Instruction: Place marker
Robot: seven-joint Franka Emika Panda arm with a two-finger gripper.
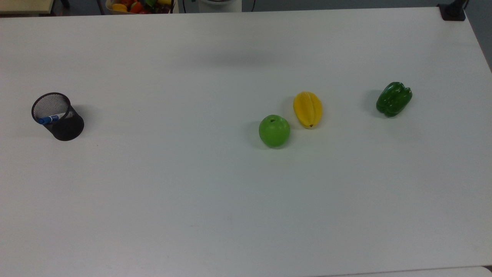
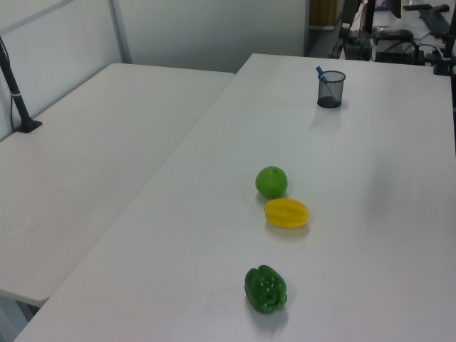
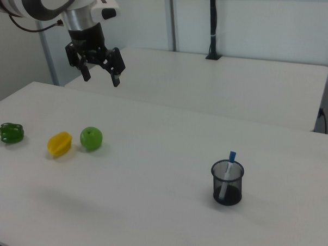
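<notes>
Our jaws (image 3: 100, 76) hang open and empty, well apart from the marker (image 3: 228, 171) standing in the mesh cup (image 3: 226, 183).

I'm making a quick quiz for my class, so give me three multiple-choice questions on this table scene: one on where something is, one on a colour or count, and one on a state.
1. Where is the marker?
A. Lying beside the apple
B. Standing in the mesh cup
C. Held by the tool

2. How many fruits and vegetables lie on the table?
A. Three
B. Five
C. One

3. How is the tool?
A. Shut on the marker
B. Open and holding nothing
C. Resting on the table

Answers:
1 B: the marker stands in the cup, blue cap poking above the rim.
2 A: apple, starfruit and pepper.
3 B: the tool hangs above the table, fingers spread, nothing between them.
</notes>
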